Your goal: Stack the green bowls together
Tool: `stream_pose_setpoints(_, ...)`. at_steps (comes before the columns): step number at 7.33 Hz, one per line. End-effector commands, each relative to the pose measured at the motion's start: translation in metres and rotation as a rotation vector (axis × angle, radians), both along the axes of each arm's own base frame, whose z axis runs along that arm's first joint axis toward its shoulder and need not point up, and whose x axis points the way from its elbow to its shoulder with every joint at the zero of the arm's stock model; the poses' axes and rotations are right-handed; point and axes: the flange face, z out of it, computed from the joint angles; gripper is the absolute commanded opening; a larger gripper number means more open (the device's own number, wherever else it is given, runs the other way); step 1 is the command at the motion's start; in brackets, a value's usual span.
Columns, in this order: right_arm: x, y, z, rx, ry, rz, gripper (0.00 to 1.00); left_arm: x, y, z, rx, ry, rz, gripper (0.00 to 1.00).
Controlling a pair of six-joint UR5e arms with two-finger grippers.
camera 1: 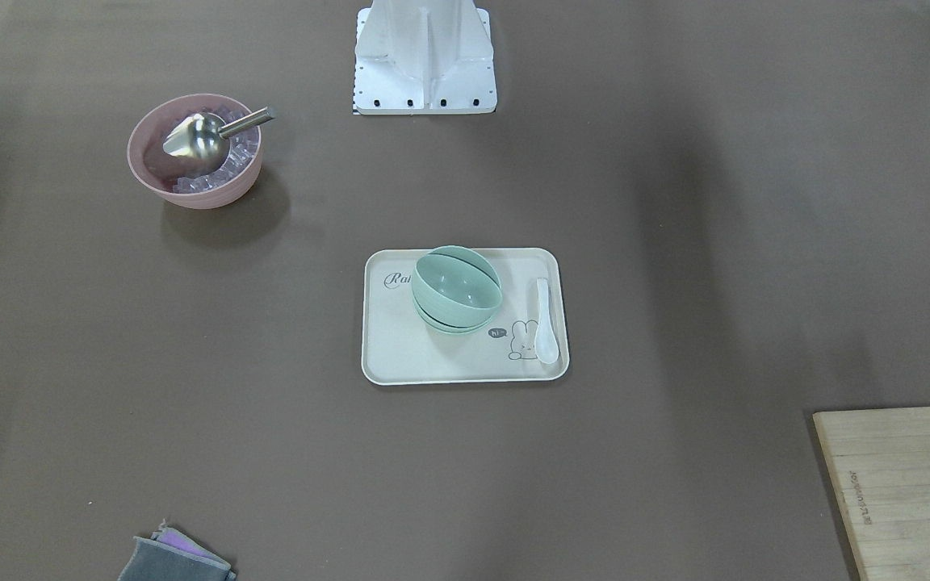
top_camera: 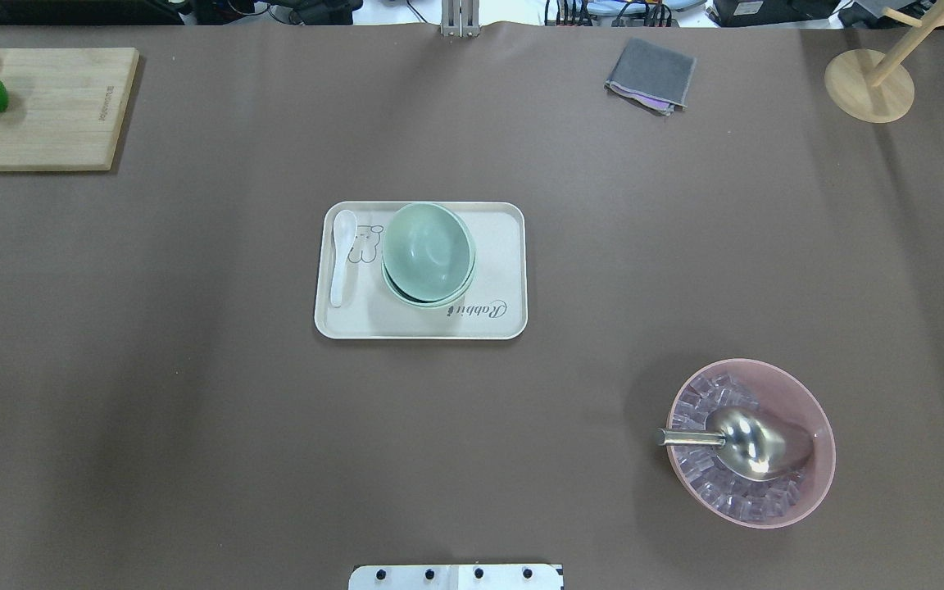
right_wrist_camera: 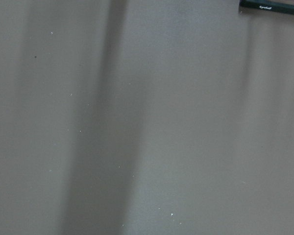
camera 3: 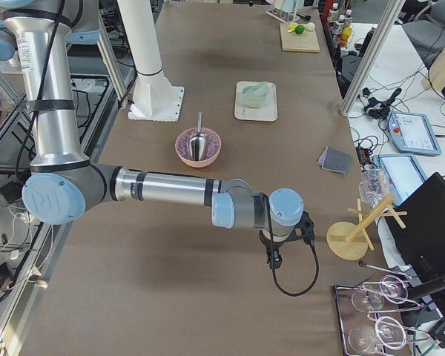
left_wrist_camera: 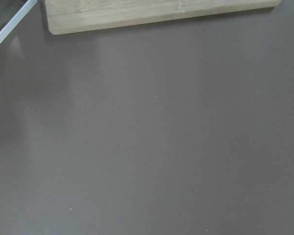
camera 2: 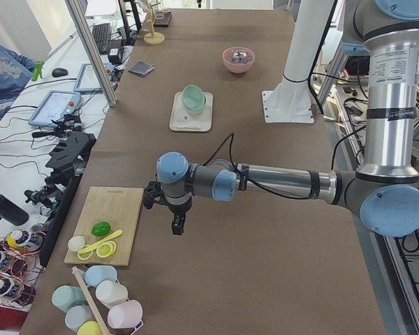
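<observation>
The green bowls (camera 1: 457, 286) sit nested in one stack on a cream tray (camera 1: 400, 355) at the table's middle, and the top bowl is tilted. The stack also shows in the overhead view (top_camera: 428, 250). A white spoon (camera 1: 544, 323) lies on the tray beside them. My left gripper (camera 2: 176, 223) hangs far from the tray, near the cutting board. My right gripper (camera 3: 273, 259) hangs far off at the other end, near a wooden stand. Both hold nothing that I can see, and I cannot tell whether they are open or shut.
A pink bowl (top_camera: 751, 442) of ice cubes with a metal scoop stands on the robot's right. A wooden cutting board (top_camera: 46, 106) with lime and lemon pieces lies far left. A grey cloth (top_camera: 651, 74) and a wooden stand (top_camera: 869, 82) are at the far edge.
</observation>
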Motion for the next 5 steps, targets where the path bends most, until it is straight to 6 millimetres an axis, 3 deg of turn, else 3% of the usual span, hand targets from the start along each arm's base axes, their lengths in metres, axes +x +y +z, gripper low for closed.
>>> stream_pose_setpoints(1, 0.000, 0.005, -0.003, 0.001, 0.014, -0.014, 1.00, -0.001, 0.002, 0.000, 0.006, -0.002, 0.003, 0.97)
stream_pose_setpoints(5, 0.000, 0.004, -0.005, 0.007, 0.028, -0.015, 1.00, 0.001, -0.008, -0.029, 0.128, 0.018, -0.001, 0.98)
